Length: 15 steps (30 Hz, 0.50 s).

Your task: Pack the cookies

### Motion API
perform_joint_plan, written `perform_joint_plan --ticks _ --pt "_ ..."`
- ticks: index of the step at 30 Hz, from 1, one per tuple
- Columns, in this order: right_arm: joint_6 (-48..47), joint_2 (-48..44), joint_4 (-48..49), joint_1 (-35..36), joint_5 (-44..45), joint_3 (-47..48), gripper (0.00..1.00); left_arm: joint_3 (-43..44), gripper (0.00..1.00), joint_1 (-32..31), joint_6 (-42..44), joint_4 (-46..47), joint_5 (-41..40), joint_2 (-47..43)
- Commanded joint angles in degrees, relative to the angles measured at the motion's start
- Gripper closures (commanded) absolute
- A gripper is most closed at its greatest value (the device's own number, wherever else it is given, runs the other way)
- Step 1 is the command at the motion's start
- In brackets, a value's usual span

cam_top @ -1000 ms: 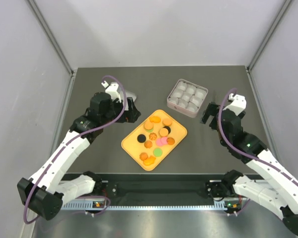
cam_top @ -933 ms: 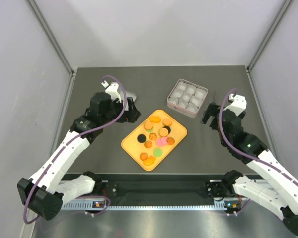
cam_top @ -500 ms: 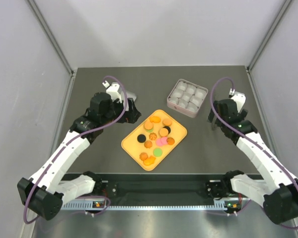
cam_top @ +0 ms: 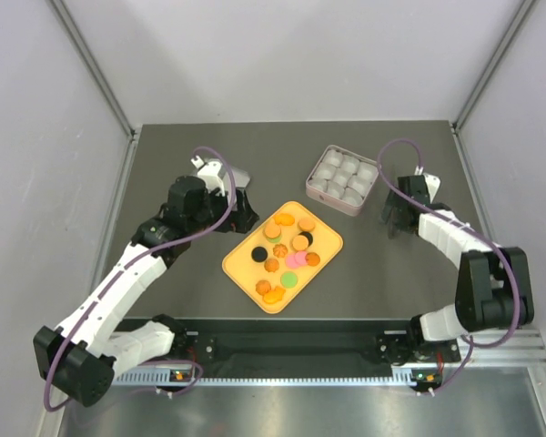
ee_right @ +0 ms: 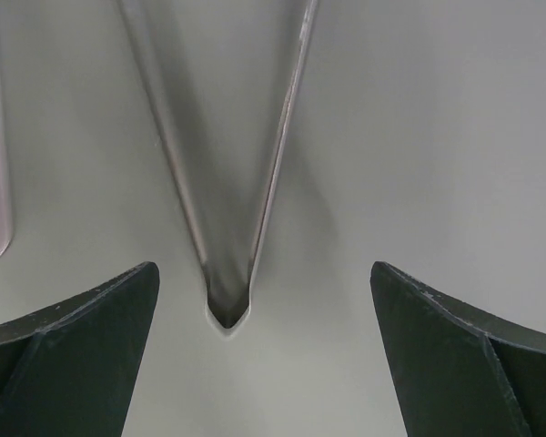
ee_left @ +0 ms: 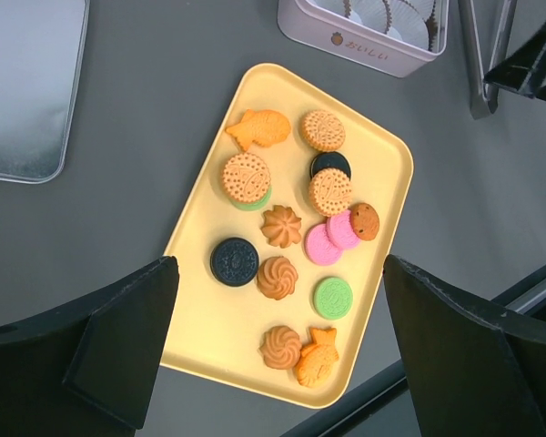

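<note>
Several cookies (cam_top: 289, 248), mostly orange with a few black, pink and green, lie on the orange tray (cam_top: 239, 268) in the middle of the table. In the left wrist view the cookies (ee_left: 281, 227) lie spread over the tray (ee_left: 198, 320), ahead of my left gripper (ee_left: 280, 273), which is open and holds nothing. From above, the left gripper (cam_top: 246, 209) hovers off the tray's far left corner. My right gripper (cam_top: 393, 219) is open and empty, just right of the pink tin (cam_top: 325, 193). The right wrist view shows metal tongs on the table between its fingers (ee_right: 73, 337).
The pink tin (ee_left: 315, 26) with grey paper cups stands beyond the tray. A grey metal lid (cam_top: 237, 174) lies flat at the back left, behind the left gripper, and appears in the left wrist view as the lid (ee_left: 27, 86) at upper left. Enclosure walls surround the table.
The right arm has folded back, with its elbow swung in toward its base, and its gripper has shifted slightly right of the tin. The left arm has barely moved. Both grippers stay open.
</note>
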Motion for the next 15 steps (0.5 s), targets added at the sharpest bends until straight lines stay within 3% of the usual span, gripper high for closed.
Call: perform_joint_plan --ticks 1,15 --pt "-1.5 5.3 6.7 -2.7 -1.6 4.8 0.00 -0.9 0.01 -0.2 1.2 3.8 1.4 -1.9" --pt "-2.8 16.8 7.0 -3.6 -3.5 11.4 0.11 -1.7 0.01 -0.1 1.2 4.2 1.5 -2.5"
